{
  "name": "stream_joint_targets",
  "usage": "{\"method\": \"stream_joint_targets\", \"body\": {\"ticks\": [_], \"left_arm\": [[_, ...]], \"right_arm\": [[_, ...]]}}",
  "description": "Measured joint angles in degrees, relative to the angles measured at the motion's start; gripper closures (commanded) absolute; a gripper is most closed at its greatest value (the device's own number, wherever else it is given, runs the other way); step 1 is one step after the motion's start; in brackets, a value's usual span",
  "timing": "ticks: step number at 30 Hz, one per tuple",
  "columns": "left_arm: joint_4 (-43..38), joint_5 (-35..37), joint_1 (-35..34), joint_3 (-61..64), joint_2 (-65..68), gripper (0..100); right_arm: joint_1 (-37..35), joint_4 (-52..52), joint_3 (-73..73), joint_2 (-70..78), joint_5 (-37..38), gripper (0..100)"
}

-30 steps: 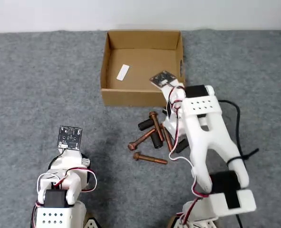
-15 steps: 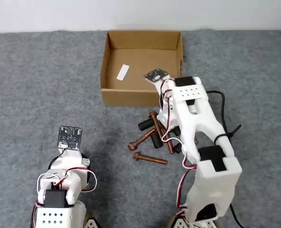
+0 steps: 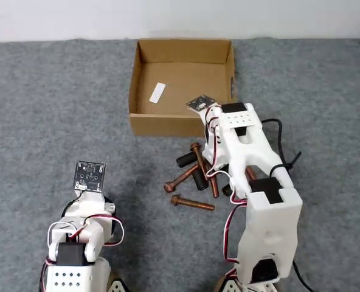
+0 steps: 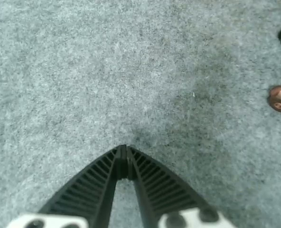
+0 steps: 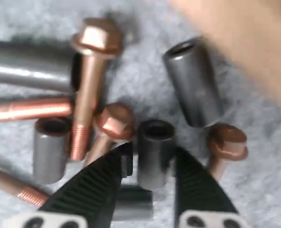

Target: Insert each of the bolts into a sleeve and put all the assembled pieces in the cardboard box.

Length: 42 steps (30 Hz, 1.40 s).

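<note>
- High view: we see the cardboard box on the grey desk. The bolts and sleeves lie just before it, partly hidden under the right arm.
- Left wrist view: the left pincer is pressed together over the desk. A bolt head is cut off at the edge.
- Right wrist view: the right pincer is spread around an upright sleeve. We cannot tell whether it touches.
</note>
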Motion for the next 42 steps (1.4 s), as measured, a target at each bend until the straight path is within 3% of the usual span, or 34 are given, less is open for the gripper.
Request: {"method": "stream_joint_targets", "body": {"ticks": [8, 20, 29, 37, 42], "left_arm": [[0.0, 0.0, 0.0, 0.0, 0.0, 99], [0.0, 0.0, 0.0, 0.0, 0.0, 99], [0.0, 0.0, 0.0, 0.0, 0.0, 99], [0.0, 0.0, 0.0, 0.0, 0.0, 99], [0.0, 0.18, 0.62, 0.0, 0.0, 99]], "right_arm": [[0.35, 2.55, -2.81, 0.09, 0.0, 98.9], [-0.18, 25.23, -15.56, -14.51, 0.0, 98.9], [-0.09, 25.49, -15.56, -32.0, -9.41, 98.9], [-0.09, 25.58, -12.13, -45.89, -10.37, 98.9], [4.04, 25.58, -3.08, -52.75, -10.73, 98.9]]}}
